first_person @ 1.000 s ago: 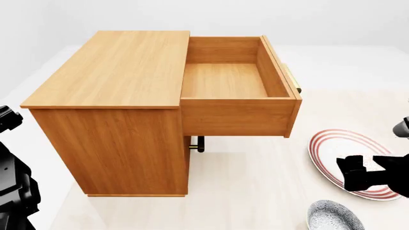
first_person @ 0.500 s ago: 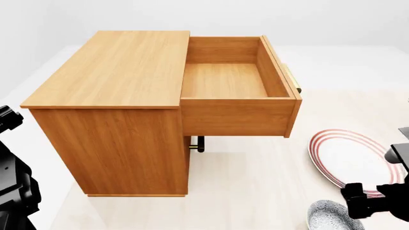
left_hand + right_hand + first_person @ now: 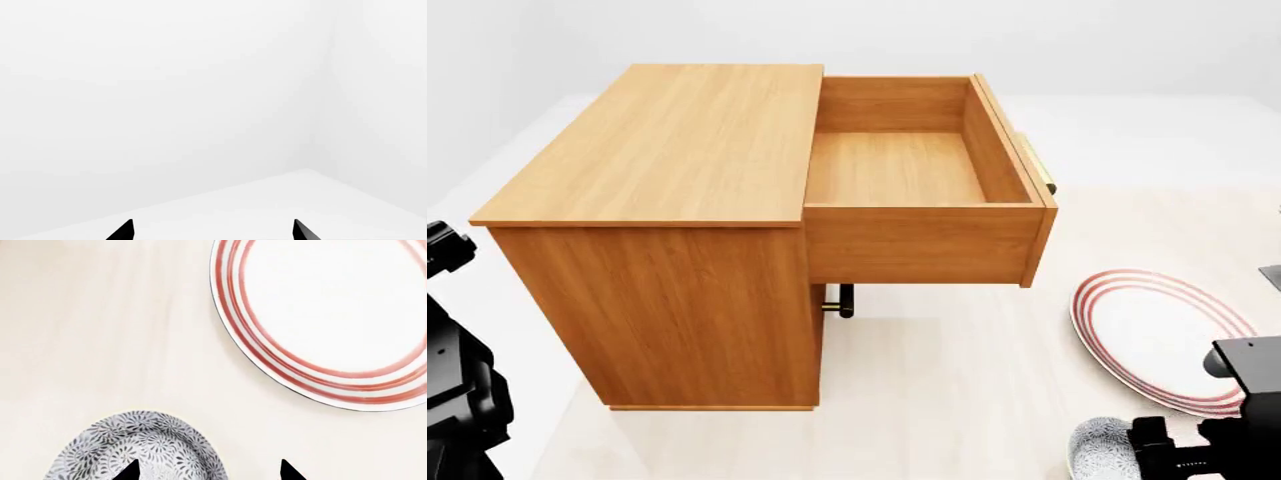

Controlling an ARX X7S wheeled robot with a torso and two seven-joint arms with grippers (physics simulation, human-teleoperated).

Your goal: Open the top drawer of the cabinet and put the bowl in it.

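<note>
Black right fingers [image 3: 207, 471] apart, now dropped over bowl [image 3: 140, 447]; left fingers [image 3: 210, 231] apart; top drawer [image 3: 908, 170] unchanged.

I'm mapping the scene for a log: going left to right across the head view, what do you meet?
Left arm → cabinet → open top drawer → plate, with the bowl and right gripper just below it at the bottom edge.
</note>
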